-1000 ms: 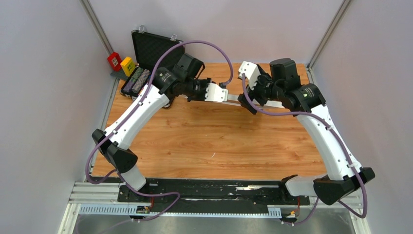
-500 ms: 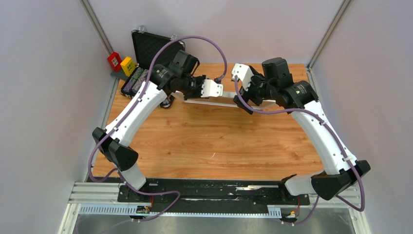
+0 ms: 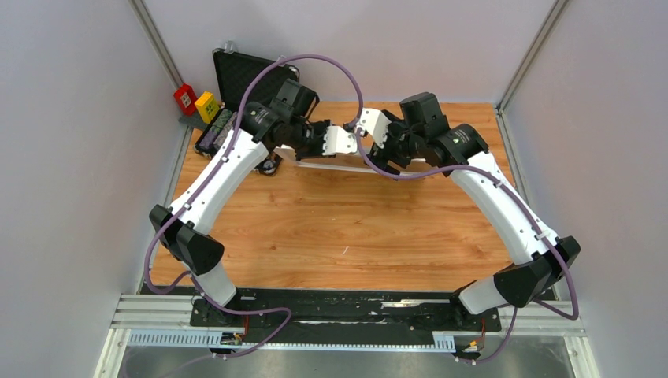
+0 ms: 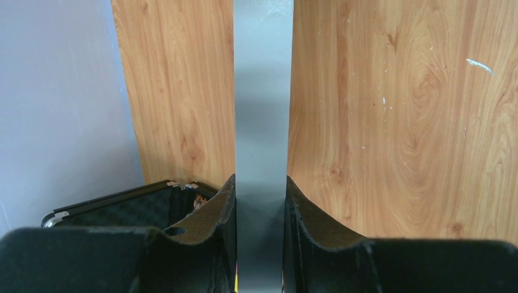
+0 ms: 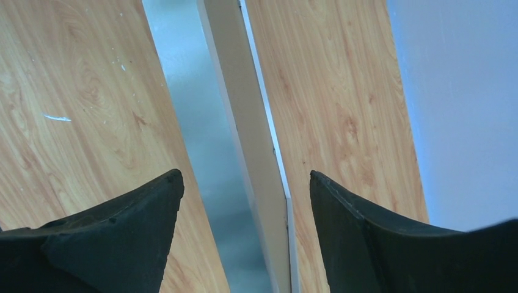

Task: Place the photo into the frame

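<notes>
Frame point(image 3: 337, 165) on edge, far-centre over bench point(image 3: 339, 228). L gripper point(image 4: 259, 192): jaws clamped on left end. R gripper point(image 5: 244, 183): jaws wide, straddling right end. Likely stiff, light, pane fragile; grip pale rim.

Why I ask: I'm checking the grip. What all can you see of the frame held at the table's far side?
The frame shows edge-on: a long, thin, flat panel with a pale rim and dull grey face. It stands on edge over the far part of the table, running left to right. The left gripper clamps one end; the right gripper straddles the other end, open, not touching.
</notes>
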Tool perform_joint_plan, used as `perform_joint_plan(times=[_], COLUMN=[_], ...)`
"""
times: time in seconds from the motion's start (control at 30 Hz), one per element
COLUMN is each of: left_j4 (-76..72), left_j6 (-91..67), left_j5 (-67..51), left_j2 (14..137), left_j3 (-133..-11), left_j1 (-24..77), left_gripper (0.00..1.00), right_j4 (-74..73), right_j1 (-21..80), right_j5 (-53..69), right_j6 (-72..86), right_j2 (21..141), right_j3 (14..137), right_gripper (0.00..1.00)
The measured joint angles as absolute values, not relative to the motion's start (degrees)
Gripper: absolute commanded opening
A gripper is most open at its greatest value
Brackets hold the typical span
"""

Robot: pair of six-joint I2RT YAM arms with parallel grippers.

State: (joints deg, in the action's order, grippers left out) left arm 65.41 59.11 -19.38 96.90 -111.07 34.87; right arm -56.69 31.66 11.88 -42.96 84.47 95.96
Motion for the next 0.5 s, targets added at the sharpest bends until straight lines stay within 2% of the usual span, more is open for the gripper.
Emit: perform_joint_plan(times=[0.23,0.5], left_j4=[65.43,65.54], left_j6=[59.31,59.83], left_j5=[-20.08,-20.27], left_j2=[96.9,96.92], left_j3=[-111.07,-111.07], left_j1=[34.39,33.61], left_gripper=[0.0,0.0], right_j4=[-54.59,-51.37], right_j1=[32.08,32.23], right_j5=[9.93,9.04], right_j6=[-44.12,-44.51], right_j2=[84.71,84.77], right_j3=[95.92,94.52], right_gripper=[0.65,0.59])
